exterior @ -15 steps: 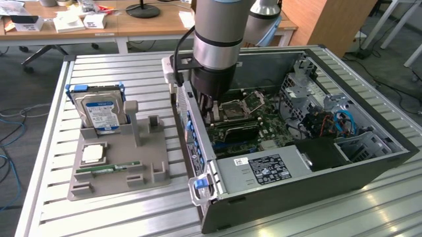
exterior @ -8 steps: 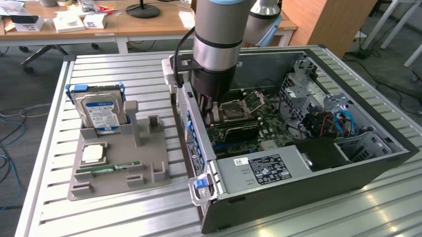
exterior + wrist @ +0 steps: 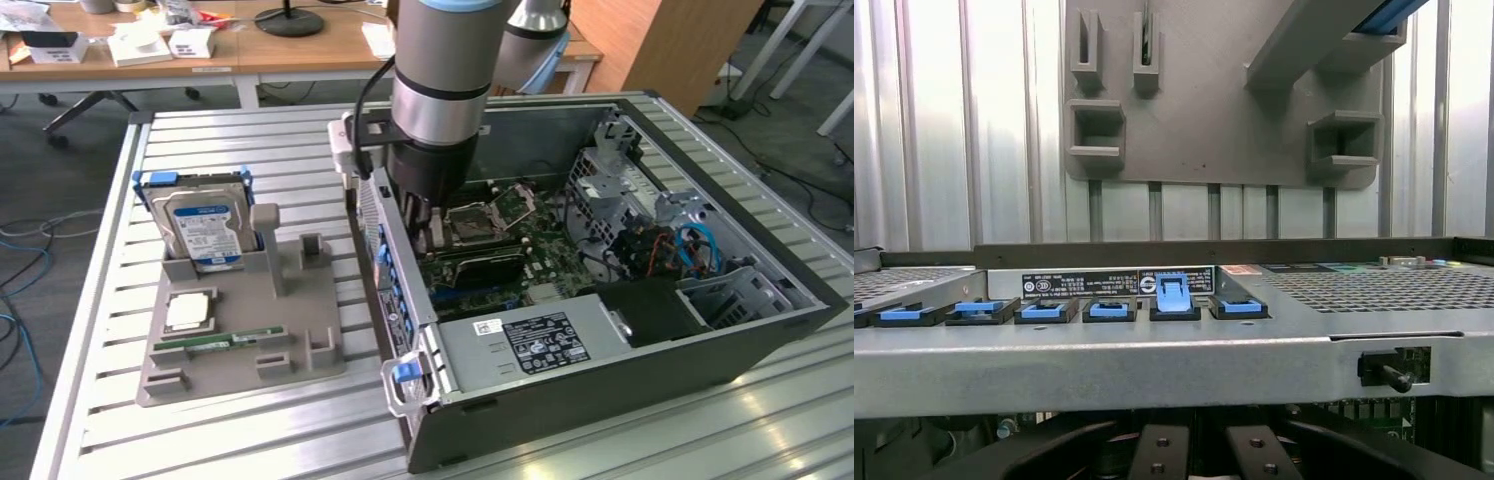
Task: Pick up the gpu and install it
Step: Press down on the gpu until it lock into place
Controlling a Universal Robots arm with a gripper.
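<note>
Exterior view: you see the arm reaching down into the open computer case [image 3: 747, 300], which lies on the slatted metal table [image 3: 240, 430]. The gripper [image 3: 434, 232] is low over the motherboard [image 3: 534, 255], close to the case's rear wall and beside the CPU socket [image 3: 477, 220]. The gpu [image 3: 477, 266] shows as a dark card standing on the motherboard just beside that socket, with one end at the gripper. The claw is not clamped on the card, but you cannot tell whether it is apart or shut.

On the exterior view's left, the grey holder [image 3: 267, 345] carries a hard drive [image 3: 200, 232], a processor chip [image 3: 187, 312] and a green memory stick [image 3: 220, 342].

Wrist view: the gripper [image 3: 1206, 452] sits just inside the rear wall. A row of blue slot latches [image 3: 1044, 311] runs along that wall, and one latch [image 3: 1173, 294] is raised.
</note>
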